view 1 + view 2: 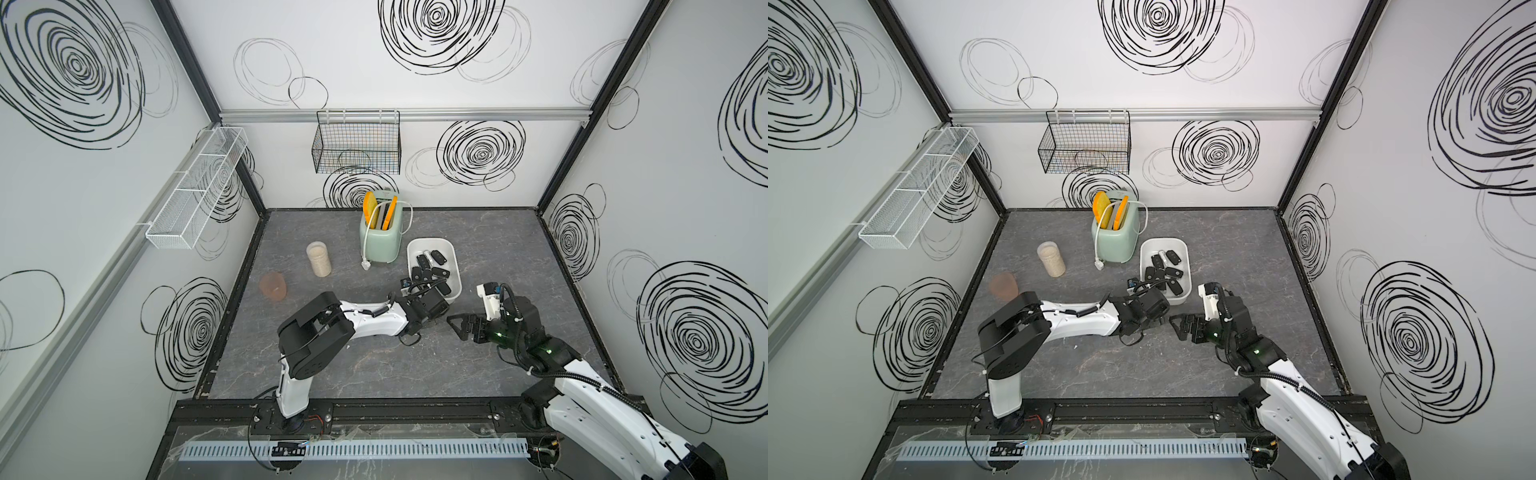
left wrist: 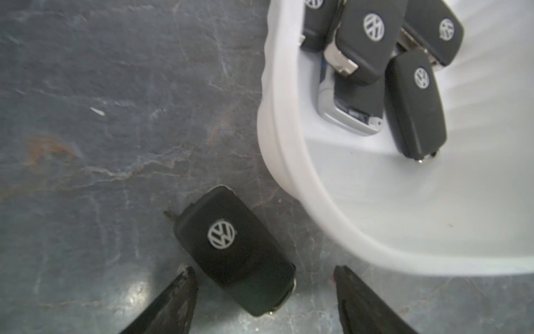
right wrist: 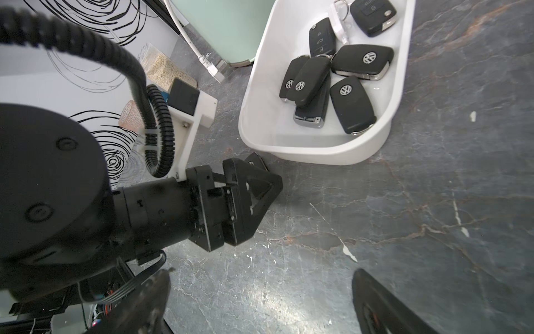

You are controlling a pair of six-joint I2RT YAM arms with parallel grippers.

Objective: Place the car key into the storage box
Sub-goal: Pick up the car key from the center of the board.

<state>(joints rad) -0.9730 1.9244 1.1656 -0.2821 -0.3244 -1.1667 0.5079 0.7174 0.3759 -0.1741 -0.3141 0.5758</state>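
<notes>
left wrist view: the car key [image 2: 231, 248] lies flat on the tabletop [image 2: 115, 115], just beside the rounded corner of the storage box [image 2: 277, 130] but outside it, so the placing is not yet done. the left tool [image 2: 263, 271] stands released, its jaws parted either side of the key's near end, with nothing grasped. several other keys [image 3: 351, 104] lie in the box. by my reading, what is left is to clamp the key, lift it over the rim and let go inside. the right tool [image 3: 260, 277] hangs wide and empty over bare tabletop, apart from the box.

it is hard to tell whether one finger [image 2: 185, 289] touches the key's edge, and both fingers are cut off by the frame. in both top views the left arm's wrist covers the key entirely. in the right wrist view only a corner of it peeks from behind the left tool. a silver-edged key [image 2: 346, 115] low in the pile is mostly buried.
</notes>
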